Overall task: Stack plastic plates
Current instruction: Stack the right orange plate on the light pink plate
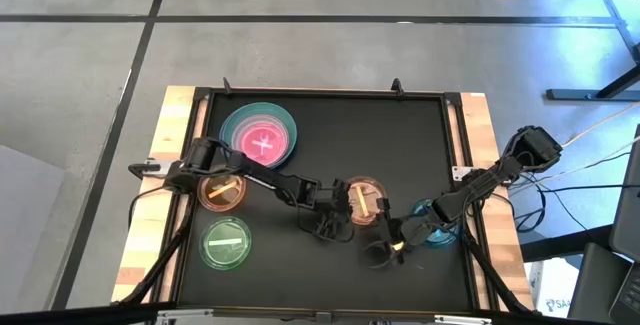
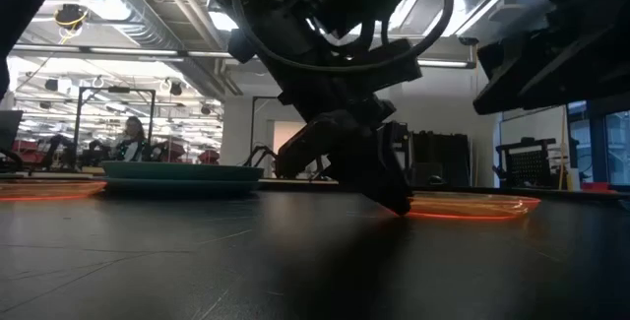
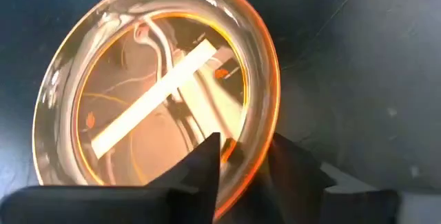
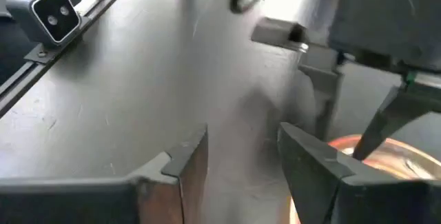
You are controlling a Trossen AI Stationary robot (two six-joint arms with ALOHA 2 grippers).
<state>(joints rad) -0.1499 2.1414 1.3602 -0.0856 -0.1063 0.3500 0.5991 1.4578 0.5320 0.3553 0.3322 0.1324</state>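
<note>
A translucent orange-brown plate with a pale bar mark (image 1: 362, 201) (image 3: 158, 93) lies flat on the black mat right of centre. My left gripper (image 1: 333, 219) (image 3: 244, 160) reaches across the mat and is shut on its rim. My right gripper (image 1: 383, 253) (image 4: 241, 151) hovers open over bare mat just near of that plate and holds nothing. A pink plate sits inside a teal plate (image 1: 260, 134) at the far left. An orange plate (image 1: 222, 191) and a green plate (image 1: 228, 243) lie under the left arm. A blue plate (image 1: 436, 227) shows partly under the right arm. My left gripper holds the orange-brown plate by its rim (image 3: 253, 148), one finger inside the dish and one outside. The fingers slant down at it from the table's left-near side. In the low view the plate (image 2: 472, 205) lies flat on the mat beside the fingertips.
The black mat (image 1: 400, 125) has a raised frame, with wooden table edges (image 1: 178, 115) on both sides. Bare mat lies in the far right part and near the middle. A small camera (image 4: 52, 10) sits at the mat's edge. A person (image 2: 129, 138) stands far behind.
</note>
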